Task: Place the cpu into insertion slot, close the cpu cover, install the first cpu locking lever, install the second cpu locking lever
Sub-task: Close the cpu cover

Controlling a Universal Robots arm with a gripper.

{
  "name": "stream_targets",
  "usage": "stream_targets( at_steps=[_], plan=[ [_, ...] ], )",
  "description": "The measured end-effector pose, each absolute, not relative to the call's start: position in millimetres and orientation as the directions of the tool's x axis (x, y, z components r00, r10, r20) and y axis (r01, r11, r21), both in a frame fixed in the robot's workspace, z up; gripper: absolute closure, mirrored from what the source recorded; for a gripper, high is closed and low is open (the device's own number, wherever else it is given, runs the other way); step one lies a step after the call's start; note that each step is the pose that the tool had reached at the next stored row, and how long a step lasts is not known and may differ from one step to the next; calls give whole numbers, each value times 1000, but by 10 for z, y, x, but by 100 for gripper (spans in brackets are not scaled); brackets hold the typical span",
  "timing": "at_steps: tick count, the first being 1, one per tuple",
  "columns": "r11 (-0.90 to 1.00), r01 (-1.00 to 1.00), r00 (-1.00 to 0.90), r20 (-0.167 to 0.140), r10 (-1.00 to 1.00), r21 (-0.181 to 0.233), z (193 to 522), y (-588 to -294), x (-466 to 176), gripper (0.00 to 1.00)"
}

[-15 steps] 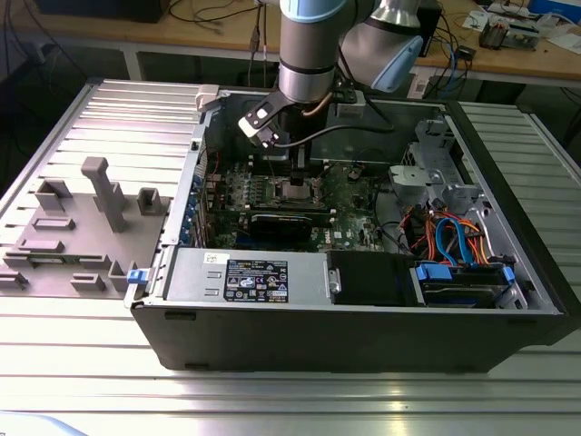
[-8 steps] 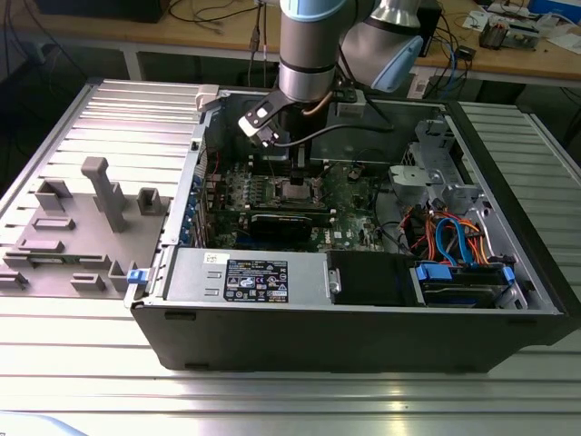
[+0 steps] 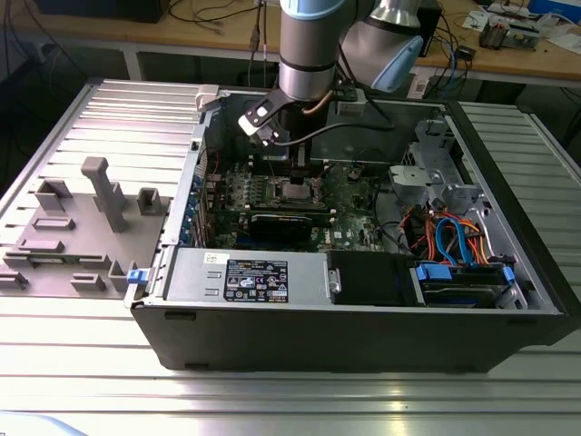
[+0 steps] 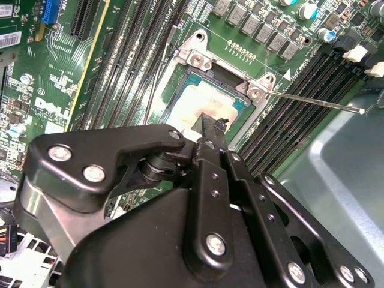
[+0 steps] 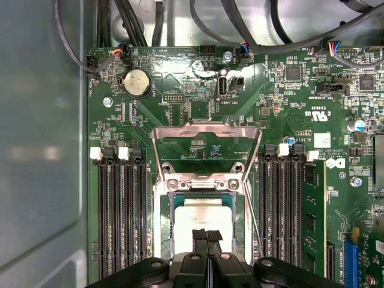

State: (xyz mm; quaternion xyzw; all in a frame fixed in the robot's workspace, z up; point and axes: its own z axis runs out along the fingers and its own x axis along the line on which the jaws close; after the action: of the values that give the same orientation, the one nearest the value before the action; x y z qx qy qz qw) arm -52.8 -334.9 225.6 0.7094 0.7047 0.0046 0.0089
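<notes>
Tabletop of ribbed grey metal [image 3: 290, 400] bears an open black computer case [image 3: 363, 336]. Long black memory slots [image 5: 120, 216] crowd both sides of the silver-rimmed square insertion slot [image 5: 161, 240]. The silver-topped square cpu [image 5: 204, 213] lies inside it. The black gripper [image 5: 207, 233], fingers pressed together, sits on or just above the chip. The silvery frame cpu cover [image 5: 206, 128] stands raised.

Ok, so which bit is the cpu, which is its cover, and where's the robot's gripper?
the cpu [image 5: 201, 213]: first wrist view, its metal top.
the cpu cover [image 5: 206, 127]: first wrist view, crossbar of the open frame.
the gripper [image 5: 207, 235]: first wrist view, midway between its fingertips.
</notes>
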Motion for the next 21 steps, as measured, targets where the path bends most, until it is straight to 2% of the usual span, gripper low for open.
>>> stream_targets(
  at_steps=[21],
  plan=[
    [-6, 1000, 7, -6, 1000, 19, 2322, -3349, -528, 89]
  ],
)
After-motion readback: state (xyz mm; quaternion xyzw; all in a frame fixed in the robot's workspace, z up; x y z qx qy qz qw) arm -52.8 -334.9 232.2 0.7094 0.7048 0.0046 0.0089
